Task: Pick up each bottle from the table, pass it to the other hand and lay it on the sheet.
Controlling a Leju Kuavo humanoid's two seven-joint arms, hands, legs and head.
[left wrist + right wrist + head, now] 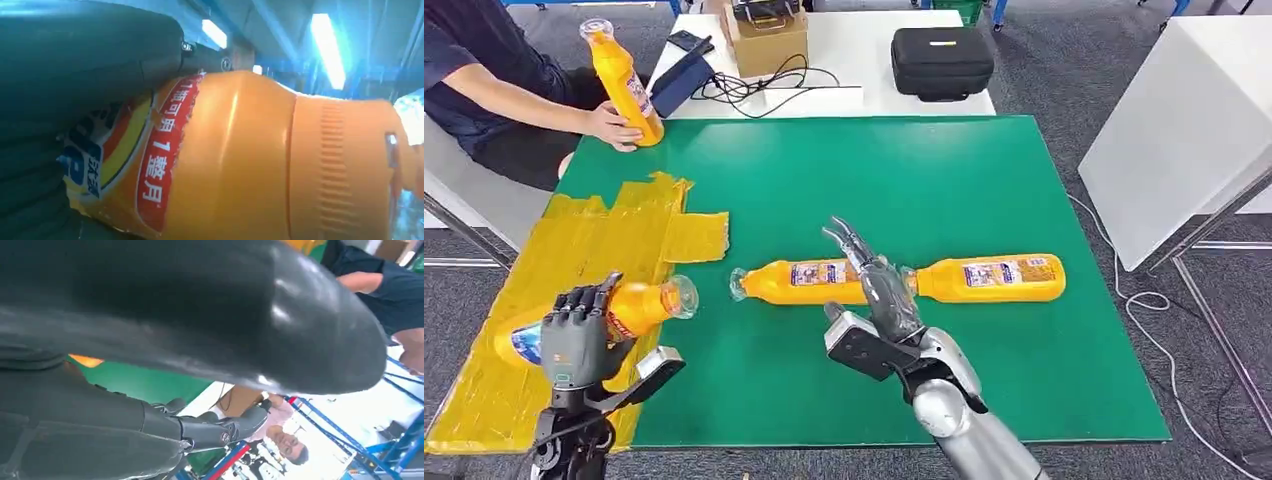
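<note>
My left hand grips an orange bottle near its label end, low over the yellow sheet at the left of the green mat; its clear cap points right. The left wrist view shows that bottle close up, against my left hand. Two more orange bottles lie on their sides on the mat, one in the middle and one to its right. My right hand hovers between them, fingers stretched forward and apart, holding nothing. My right hand looks the same in its wrist view.
A person at the back left holds another orange bottle upright on the mat's far corner. Behind the mat, a white table carries a black case, a cardboard box and cables. A white panel stands at the right.
</note>
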